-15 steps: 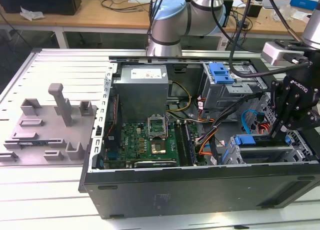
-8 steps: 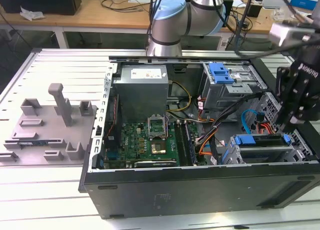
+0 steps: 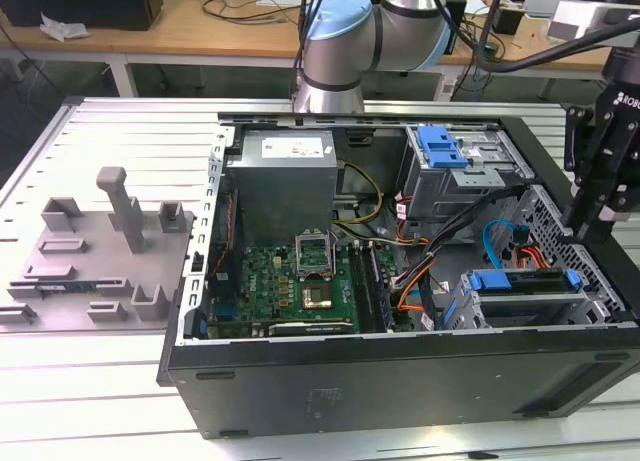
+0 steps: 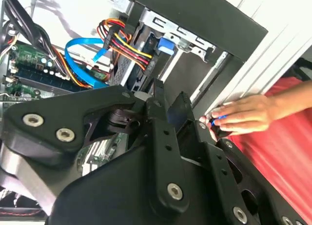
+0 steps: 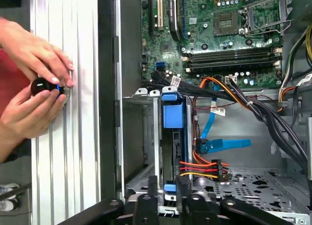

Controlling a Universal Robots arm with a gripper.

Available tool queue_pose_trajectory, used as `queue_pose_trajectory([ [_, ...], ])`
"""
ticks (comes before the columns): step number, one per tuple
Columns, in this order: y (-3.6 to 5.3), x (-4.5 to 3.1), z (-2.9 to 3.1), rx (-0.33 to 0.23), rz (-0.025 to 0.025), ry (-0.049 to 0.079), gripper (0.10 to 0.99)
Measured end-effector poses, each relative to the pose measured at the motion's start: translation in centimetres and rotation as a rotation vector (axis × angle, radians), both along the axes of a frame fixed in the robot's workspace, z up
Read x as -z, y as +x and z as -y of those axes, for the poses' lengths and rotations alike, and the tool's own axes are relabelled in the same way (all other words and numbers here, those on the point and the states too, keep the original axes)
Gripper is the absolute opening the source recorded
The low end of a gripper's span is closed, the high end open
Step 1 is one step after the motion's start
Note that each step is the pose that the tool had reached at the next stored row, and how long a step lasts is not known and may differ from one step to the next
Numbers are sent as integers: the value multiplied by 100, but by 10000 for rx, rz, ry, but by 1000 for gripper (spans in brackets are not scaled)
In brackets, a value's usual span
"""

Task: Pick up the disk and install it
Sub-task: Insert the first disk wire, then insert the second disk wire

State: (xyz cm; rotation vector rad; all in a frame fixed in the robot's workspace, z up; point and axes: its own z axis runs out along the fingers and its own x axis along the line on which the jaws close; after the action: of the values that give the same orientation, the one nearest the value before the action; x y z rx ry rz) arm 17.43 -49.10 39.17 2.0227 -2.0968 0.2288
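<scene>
The disk [image 3: 522,281], a flat silver-metal drive in a blue plastic frame, sits in the drive cage of the open black computer case [image 3: 400,381], just below the black end effector [image 3: 590,226], whose fingers look partly open and empty. Beside it, a person's hands [image 5: 34,88] hold a small black knob [image 5: 43,86] on the ribbed counter [image 5: 73,161].

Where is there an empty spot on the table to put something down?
The ribbed metal table is bare behind and in front of the grey fixture block, and along the strip in front of the case. Inside the case it is crowded with cables. A person's hands occupy the strip beside the case.
</scene>
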Motion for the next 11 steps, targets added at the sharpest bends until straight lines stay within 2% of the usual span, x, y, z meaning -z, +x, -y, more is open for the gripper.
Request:
queue_pose_trajectory([
  [1, 0, -1, -1, 0, 0, -3, 216],
  [4, 0, -1, -3, 0, 0, -5, 216],
  [7, 4, 1, -105, -6, -5, -37, 216],
  [9, 4, 0, -205, -7, -29, -138, 216],
  [11, -5, 9, -286, -8, -26, -189, 216],
])
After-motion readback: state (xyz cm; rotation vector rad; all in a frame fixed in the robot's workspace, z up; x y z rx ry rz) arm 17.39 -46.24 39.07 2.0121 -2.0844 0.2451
